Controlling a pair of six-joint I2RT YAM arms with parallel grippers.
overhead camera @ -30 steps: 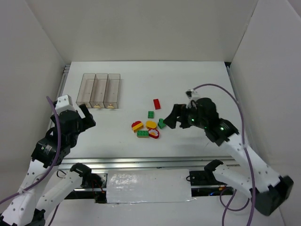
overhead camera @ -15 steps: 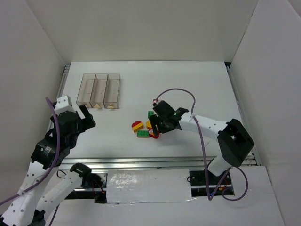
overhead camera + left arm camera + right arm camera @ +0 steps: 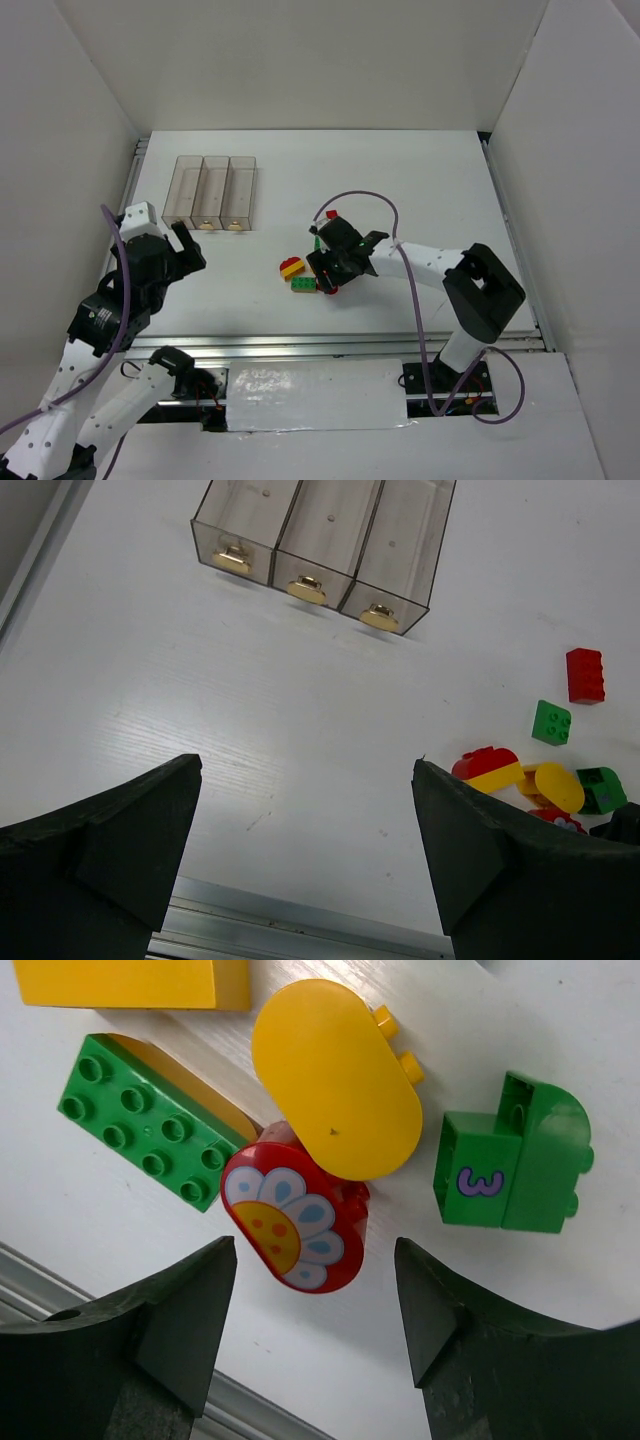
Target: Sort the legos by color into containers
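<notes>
Right wrist view: right pincer apart, straddling the red flower brick (left pincer apart too); containers at ten o'clock look empty, all legos unsorted.

Looked like a robotics lab test cell: left arm and right arm sat bolted along an aluminium rail at the near edge of a plain white table, boxed in by bare white panels. Purple cable looped loose off the wrist. The tabletop carried toy legos and clear plastic containers, staged-bench stuff rather than household clutter.
</notes>
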